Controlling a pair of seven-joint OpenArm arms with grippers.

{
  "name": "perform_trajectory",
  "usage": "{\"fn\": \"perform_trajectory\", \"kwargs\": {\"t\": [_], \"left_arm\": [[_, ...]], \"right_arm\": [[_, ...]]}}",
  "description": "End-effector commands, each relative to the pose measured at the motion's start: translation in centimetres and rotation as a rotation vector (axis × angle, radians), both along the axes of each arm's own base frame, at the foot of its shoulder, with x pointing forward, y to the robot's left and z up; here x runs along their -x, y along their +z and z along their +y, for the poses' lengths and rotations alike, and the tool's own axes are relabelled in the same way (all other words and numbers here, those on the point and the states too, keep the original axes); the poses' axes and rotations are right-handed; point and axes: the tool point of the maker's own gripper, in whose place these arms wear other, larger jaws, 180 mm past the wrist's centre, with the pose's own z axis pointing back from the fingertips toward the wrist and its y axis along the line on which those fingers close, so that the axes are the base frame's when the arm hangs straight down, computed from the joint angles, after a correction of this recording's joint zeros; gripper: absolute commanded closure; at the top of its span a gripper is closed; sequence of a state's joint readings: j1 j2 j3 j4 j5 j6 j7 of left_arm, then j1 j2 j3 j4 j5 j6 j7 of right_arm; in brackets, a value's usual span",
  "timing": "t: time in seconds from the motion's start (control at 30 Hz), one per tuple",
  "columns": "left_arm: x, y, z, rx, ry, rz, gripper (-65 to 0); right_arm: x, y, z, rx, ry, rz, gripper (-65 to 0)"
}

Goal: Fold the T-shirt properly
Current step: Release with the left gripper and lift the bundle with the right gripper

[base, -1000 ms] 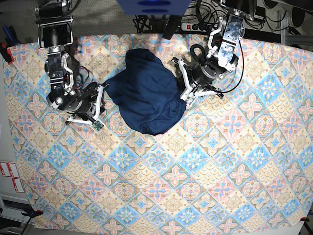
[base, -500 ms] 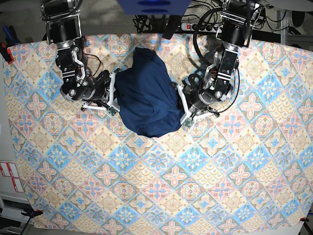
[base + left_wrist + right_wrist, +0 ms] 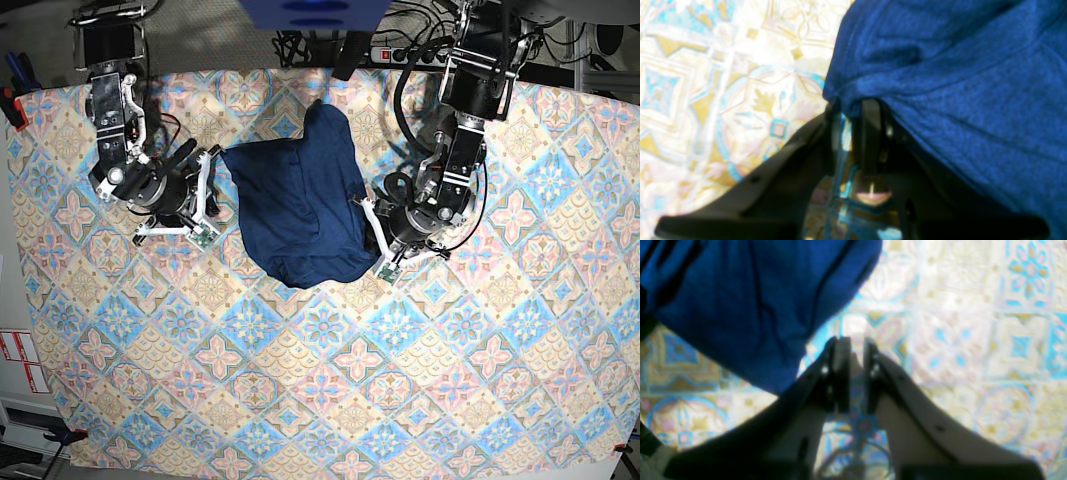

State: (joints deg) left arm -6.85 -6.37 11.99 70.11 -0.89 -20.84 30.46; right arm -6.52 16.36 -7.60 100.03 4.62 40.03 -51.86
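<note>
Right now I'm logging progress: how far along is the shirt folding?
Nothing looks folded: the T-shirt lies bunched on the patterned cloth. In hand: nothing; the left pincer sits at its edge; the right pincer sits beside the fabric, nearly closed on nothing. Left: spreading it flat and every fold.

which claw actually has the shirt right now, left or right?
Neither: the left claw's tips sit at the edge of the navy T-shirt. The right claw is nearly closed over bare patterned tablecloth, beside the fabric.
</note>
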Motion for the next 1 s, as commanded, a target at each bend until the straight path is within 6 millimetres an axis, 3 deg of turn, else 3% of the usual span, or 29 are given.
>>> {"fn": "perform_trajectory", "kwargs": {"t": [0.0, 0.17, 0.37, 0.53, 0.73, 0.97], "left_arm": [[-1.4, 2.3, 0.4, 0.032, 0.036, -0.079, -10.7], [0.2, 4.6, 4.4, 0.058, 0.189, -0.147, -10.7], [4.4, 5.7, 8.6, 0.065, 0.346, -0.164, -10.7], [7.2, 6.3, 11.8, 0.065, 0.493, -0.17, -10.7], [9.3, 5.9, 13.6, 0.057, 0.575, -0.15, -10.7], [10.5, 5.3, 13.6, 0.074, 0.62, -0.123, -10.7]], "right_arm": [[-1.0, 2.1, 1.1, -0.039, 0.027, -0.071, -6.3], [0.2, 3.9, 5.1, -0.074, 0.139, -0.119, -6.3], [3.1, 3.9, 12.0, -0.158, 0.312, -0.095, -6.3], [3.7, 5.1, 16.5, -0.235, 0.381, -0.107, -6.3], [3.2, 5.6, 19.5, -0.31, 0.376, -0.1, -6.3], [2.7, 3.6, 23.6, -0.355, 0.395, -0.008, -6.3]]}}
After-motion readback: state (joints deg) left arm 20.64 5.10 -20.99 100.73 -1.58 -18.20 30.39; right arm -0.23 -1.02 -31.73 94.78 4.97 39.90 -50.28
